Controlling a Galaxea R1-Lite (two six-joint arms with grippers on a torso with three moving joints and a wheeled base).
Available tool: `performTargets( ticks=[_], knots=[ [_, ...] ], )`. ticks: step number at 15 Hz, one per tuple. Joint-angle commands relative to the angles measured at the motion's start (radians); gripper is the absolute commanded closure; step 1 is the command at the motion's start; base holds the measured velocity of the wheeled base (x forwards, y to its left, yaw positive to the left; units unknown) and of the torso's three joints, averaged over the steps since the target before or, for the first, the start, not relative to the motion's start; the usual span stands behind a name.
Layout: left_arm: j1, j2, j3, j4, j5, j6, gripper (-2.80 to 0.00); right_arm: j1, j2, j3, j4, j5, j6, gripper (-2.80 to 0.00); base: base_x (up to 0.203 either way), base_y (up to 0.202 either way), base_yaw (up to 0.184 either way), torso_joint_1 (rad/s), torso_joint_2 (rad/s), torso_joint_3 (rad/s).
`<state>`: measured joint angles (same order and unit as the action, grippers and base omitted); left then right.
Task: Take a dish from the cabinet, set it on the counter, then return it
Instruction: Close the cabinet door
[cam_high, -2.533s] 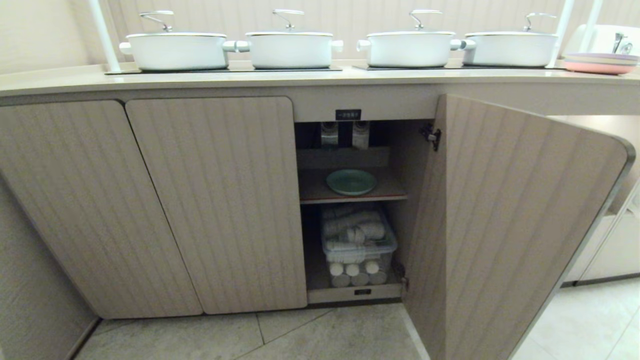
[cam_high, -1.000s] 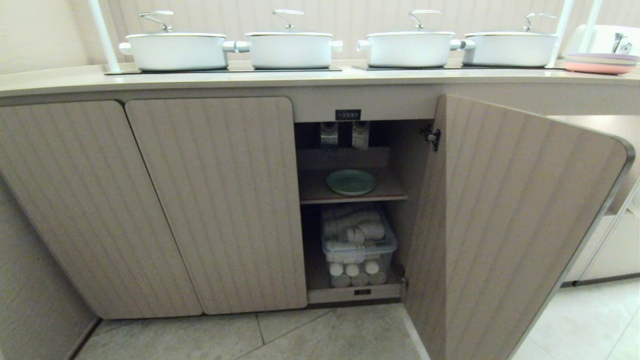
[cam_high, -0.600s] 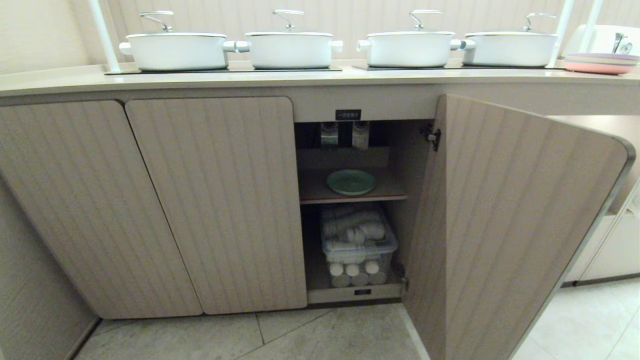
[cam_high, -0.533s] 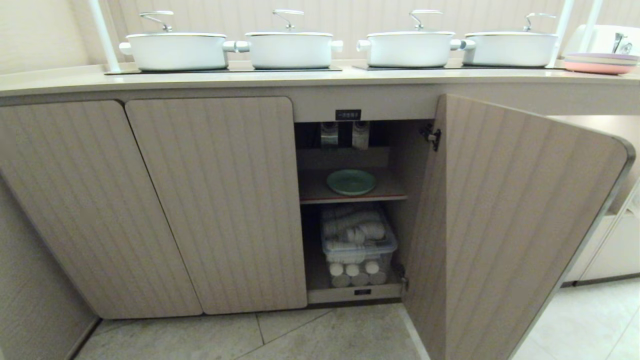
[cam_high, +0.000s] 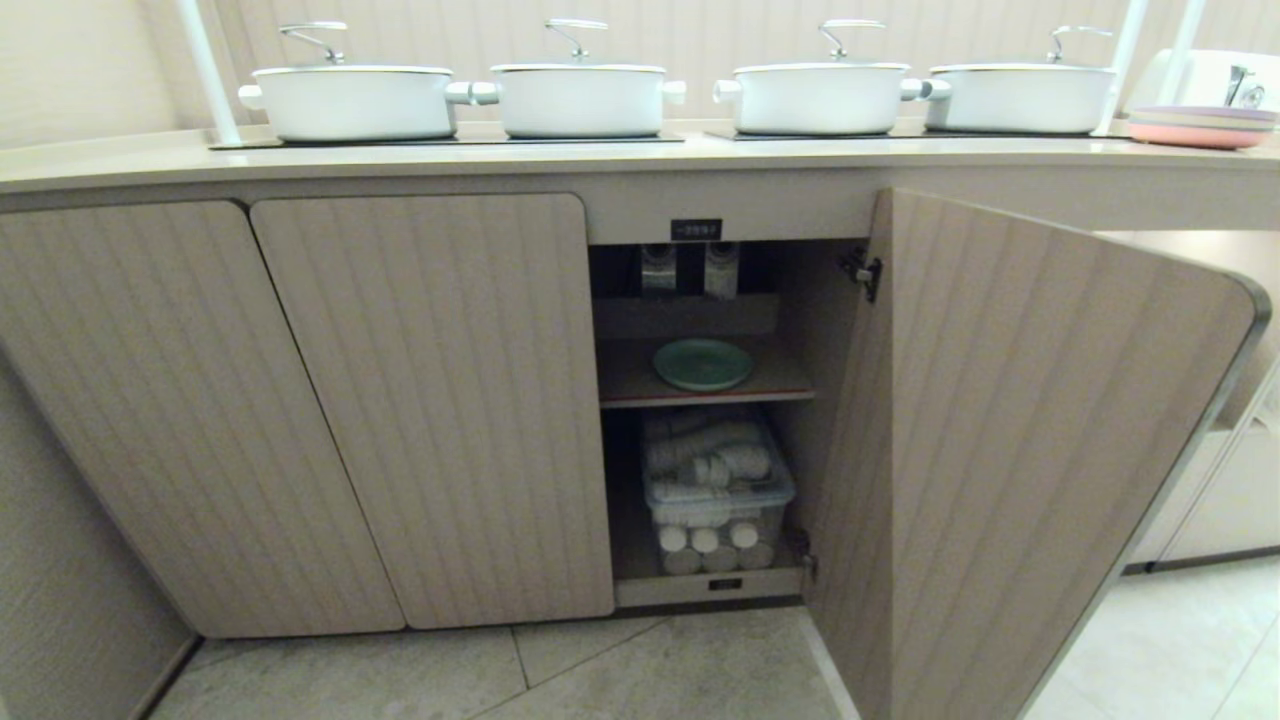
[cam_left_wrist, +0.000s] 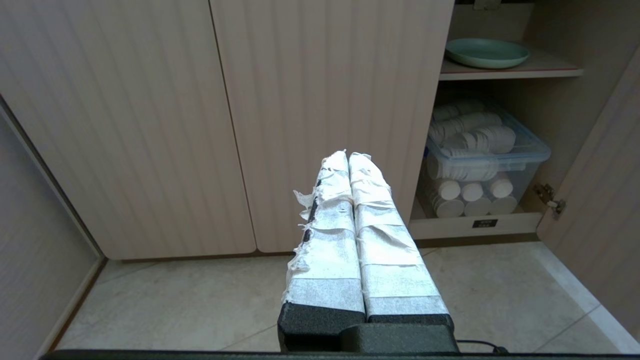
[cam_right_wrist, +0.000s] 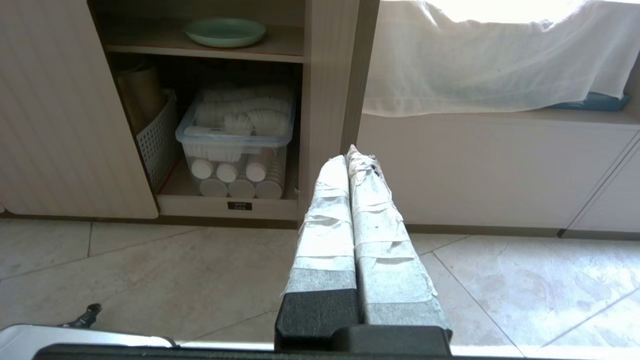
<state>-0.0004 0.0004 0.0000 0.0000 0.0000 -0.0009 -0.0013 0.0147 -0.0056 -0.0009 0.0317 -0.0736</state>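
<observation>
Mint-green dish (cam_high: 703, 363) rests on the open cabinet (cam_high: 1000, 450) shelf; both tape-wrapped grippers, left gripper (cam_left_wrist: 348, 156) and right gripper (cam_right_wrist: 348, 156), pressed together. Retrieval pending: open, reach in.

- My left gripper (cam_left_wrist: 348, 156) is wearing layers of white tape around both fingers, frayed and peeling along one edge, above black bases.
- My right gripper (cam_right_wrist: 348, 156) is showing the same white wrapping, wrinkling near the tips, over black finger bases.
- A thin black cable is trailing beside the left black mount.
</observation>
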Motion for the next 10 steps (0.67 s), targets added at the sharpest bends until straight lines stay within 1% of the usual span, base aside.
performTargets(
  ticks=[1,4,6,8,9,10],
  knots=[
    [-0.001,0.000,0.000,0.000,0.000,-0.001,0.00,0.000,0.046,-0.024,0.004,0.000,-0.002,0.00,0.000,0.000,0.000,0.000,0.00,0.000],
    [-0.001,0.000,0.000,0.000,0.000,0.000,0.00,-0.002,0.100,-0.063,0.000,-0.016,0.000,0.00,0.000,0.000,0.000,0.000,0.00,0.000],
    [-0.001,0.000,0.000,0.000,0.000,-0.001,0.00,-0.007,0.154,-0.096,0.005,-0.092,0.000,0.00,0.000,0.000,0.000,0.000,0.00,0.000],
    [-0.001,0.000,0.000,0.000,0.000,-0.001,0.00,-0.027,0.222,-0.118,0.004,-0.140,0.000,0.00,0.000,0.000,0.000,0.000,0.00,0.000],
    [-0.001,0.000,0.000,0.000,0.000,0.000,0.00,-0.056,0.262,-0.130,0.002,-0.169,0.000,0.00,0.000,0.000,0.000,0.000,0.00,0.000],
    [0.000,0.000,0.000,0.000,0.000,-0.001,0.00,-0.121,0.301,-0.142,0.001,-0.183,0.000,0.00,0.000,0.000,0.000,0.000,0.00,0.000]
  ],
)
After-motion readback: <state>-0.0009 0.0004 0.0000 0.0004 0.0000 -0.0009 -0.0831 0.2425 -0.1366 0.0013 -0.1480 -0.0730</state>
